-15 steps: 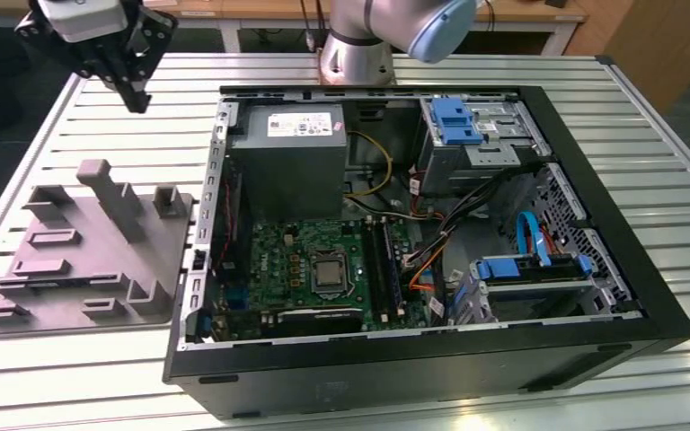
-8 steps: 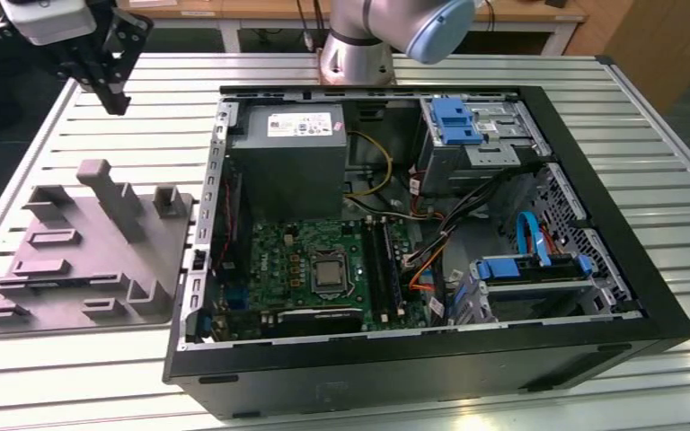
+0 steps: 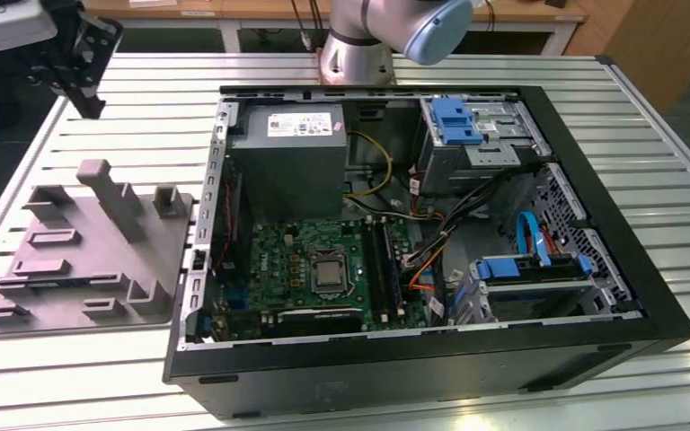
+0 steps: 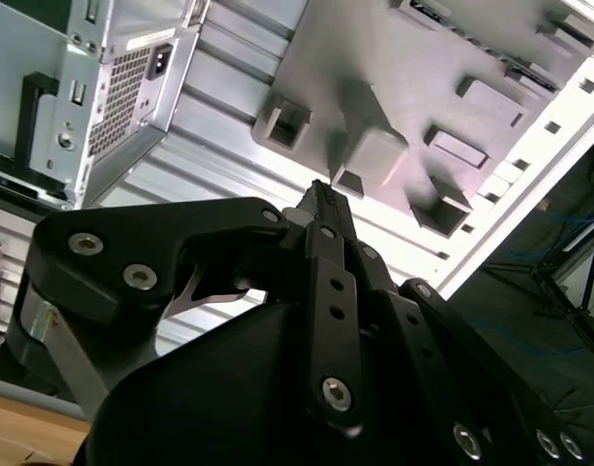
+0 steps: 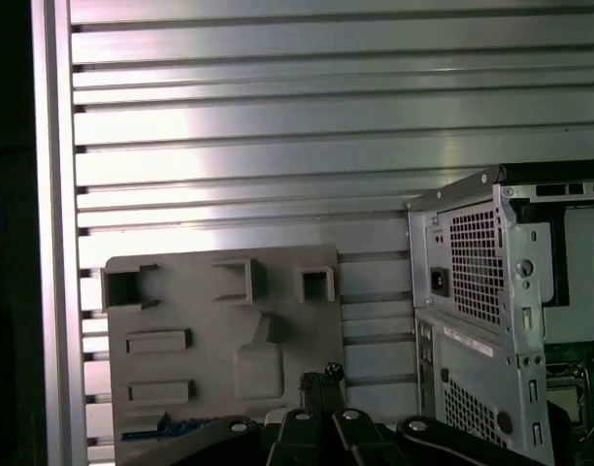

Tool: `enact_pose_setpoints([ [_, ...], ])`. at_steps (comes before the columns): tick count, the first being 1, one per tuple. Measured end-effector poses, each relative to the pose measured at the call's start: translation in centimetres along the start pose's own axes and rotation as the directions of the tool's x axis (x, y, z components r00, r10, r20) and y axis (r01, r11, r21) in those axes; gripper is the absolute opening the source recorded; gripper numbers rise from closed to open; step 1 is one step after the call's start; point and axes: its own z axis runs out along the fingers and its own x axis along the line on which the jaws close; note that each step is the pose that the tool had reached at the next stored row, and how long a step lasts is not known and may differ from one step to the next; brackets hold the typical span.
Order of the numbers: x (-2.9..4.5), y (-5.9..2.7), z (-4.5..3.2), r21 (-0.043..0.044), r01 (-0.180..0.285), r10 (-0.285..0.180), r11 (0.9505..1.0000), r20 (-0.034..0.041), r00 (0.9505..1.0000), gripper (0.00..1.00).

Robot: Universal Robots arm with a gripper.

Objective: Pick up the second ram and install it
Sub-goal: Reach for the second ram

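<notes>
Exterior cam sits up high off the bench, tilted down over the open computer case. It's wide enough to take in the whole case, plus the grey tray on the exterior view's left. The first wrist view looks pretty much straight down at the bench from a fair height, with the gripper poking in at the edge. The second wrist view is tucked right behind the gripper, looking along it at a slant, much closer in. Both wrist views share the tray and the case's vented rear corner.
</notes>
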Motion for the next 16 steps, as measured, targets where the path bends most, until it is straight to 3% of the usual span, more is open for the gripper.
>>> enact_pose_setpoints([
  [7, 1.47, -0.47, 0.2, 0.0111, 0.0, 0.0, 0.9999, -0.0004, 1.0, 0.1],
  [16, 3.11, -2.03, 0.55, 0.0178, 0.0, 0.0, 0.9998, -0.0003, 1.0, 0.1],
])
